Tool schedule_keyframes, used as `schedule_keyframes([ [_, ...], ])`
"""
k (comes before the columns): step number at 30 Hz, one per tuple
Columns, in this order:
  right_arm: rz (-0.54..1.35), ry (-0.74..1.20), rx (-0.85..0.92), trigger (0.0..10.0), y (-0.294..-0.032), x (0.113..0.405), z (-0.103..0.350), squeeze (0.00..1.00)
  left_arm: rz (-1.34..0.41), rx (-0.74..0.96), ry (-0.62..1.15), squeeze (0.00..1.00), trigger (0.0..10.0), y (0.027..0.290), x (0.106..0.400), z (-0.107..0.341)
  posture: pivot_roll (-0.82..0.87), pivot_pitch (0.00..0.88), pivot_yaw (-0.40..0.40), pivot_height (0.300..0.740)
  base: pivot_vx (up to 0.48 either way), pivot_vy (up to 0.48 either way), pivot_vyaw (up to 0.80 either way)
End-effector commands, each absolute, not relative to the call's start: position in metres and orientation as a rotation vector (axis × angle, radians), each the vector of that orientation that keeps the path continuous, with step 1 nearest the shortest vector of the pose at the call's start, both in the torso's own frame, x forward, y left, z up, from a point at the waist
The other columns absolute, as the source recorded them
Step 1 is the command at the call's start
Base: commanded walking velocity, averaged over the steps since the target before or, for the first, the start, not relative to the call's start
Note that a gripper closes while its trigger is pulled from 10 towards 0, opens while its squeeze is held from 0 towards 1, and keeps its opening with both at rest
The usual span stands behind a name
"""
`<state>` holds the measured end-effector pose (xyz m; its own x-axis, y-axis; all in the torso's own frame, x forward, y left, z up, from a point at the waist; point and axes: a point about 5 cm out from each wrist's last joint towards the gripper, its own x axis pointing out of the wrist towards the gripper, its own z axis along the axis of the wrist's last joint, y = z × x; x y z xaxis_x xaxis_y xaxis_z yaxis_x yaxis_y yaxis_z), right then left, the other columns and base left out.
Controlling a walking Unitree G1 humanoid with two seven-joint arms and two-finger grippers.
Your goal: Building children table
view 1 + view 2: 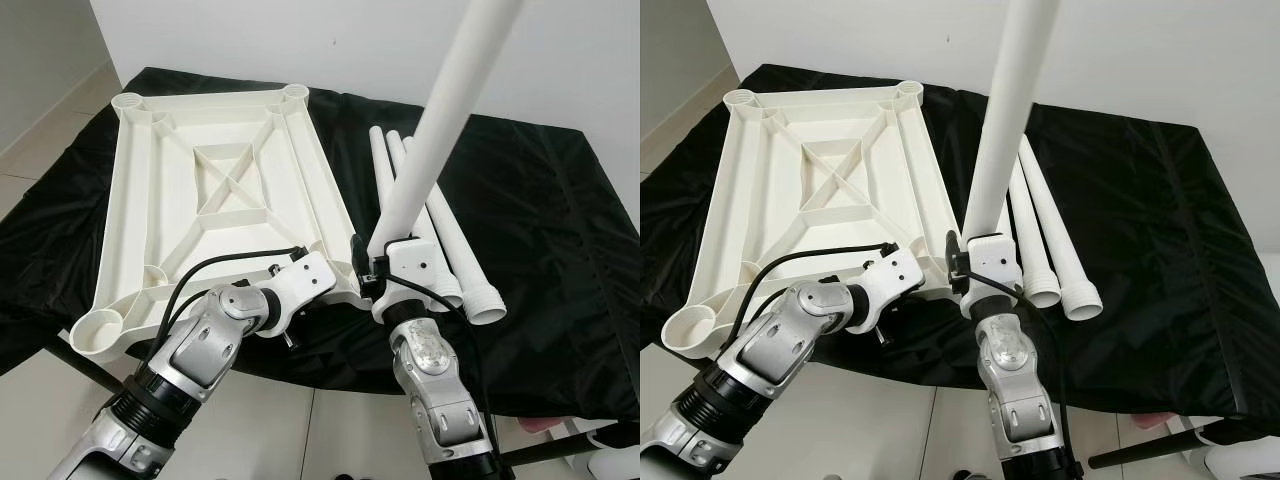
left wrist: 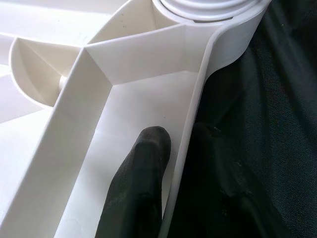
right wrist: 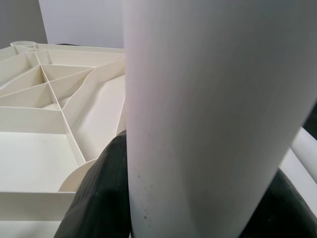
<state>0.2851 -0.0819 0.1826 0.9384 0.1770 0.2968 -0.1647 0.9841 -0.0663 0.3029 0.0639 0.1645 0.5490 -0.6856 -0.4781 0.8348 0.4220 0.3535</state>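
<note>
No text, label, brand, number or sign can be read anywhere: the white plastic tabletop [image 1: 215, 190] and the legs [image 1: 440, 215] beside it are plain.

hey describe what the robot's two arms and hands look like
Both arms are jointed silver metal with black collars near the base. The left arm and right arm each carry a white wrist block with a looping black cable. The left hand and right hand have black fingers.
</note>
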Motion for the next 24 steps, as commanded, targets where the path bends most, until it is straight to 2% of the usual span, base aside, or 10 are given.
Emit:
schedule_keyframes([
  [1, 0.18, -0.253, 0.01, 10.0, -0.068, 0.279, 0.173, 0.0, -1.024, 0.595, 0.27, 0.0, 10.0, 0.054, 0.296, 0.163, -0.07, 0.167, -0.023, 0.74, 0.0, 0.0, 0.0],
  [24, 0.038, -0.177, 0.055, 10.0, -0.08, 0.292, 0.169, 0.0, -1.03, 0.599, 0.269, 0.0, 10.0, 0.053, 0.296, 0.163, -0.07, 0.162, -0.017, 0.74, 0.0, 0.0, 0.0],
])
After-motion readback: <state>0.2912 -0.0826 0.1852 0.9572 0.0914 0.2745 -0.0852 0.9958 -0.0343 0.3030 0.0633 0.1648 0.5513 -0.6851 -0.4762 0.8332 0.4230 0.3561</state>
